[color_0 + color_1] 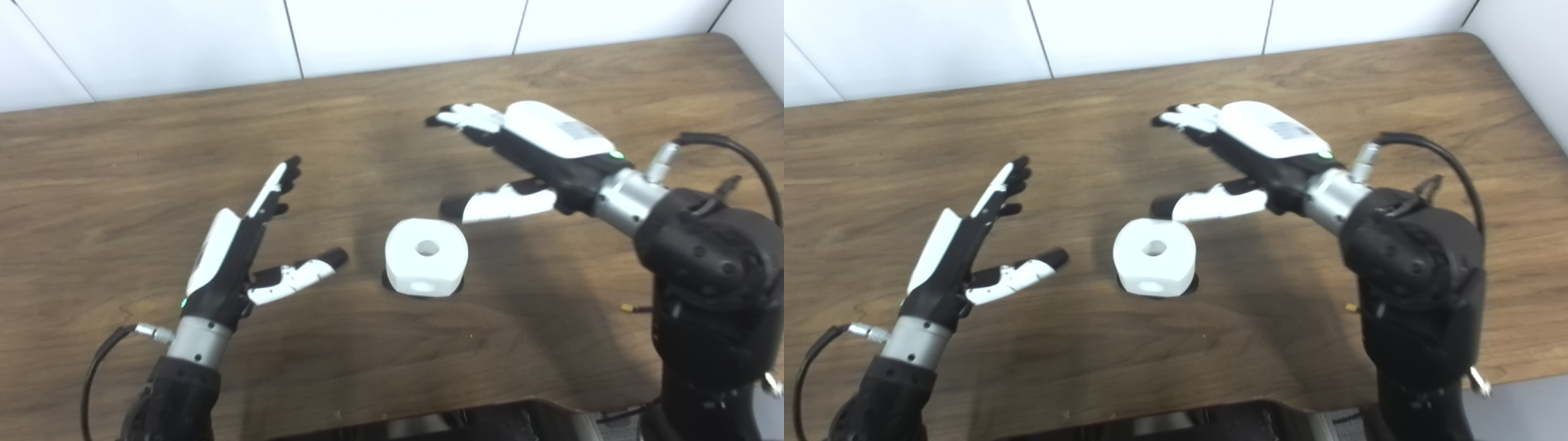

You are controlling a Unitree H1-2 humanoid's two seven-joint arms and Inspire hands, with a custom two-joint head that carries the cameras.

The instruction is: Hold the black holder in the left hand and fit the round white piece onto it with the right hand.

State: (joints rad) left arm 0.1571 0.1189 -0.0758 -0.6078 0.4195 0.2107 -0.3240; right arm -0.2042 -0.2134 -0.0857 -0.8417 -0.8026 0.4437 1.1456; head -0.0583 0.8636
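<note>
Your left hand [236, 257] was spread, fingers apart, holding nothing, hovering left of round white piece [426, 256]. Your right hand [527, 147] was likewise splayed and empty, above table [122, 184] behind and right of piece, thumb reaching toward it, apart from it. You had white piece sitting on black holder [422, 289] at table middle, between both hands; only holder's dark rim showed beneath.
</note>
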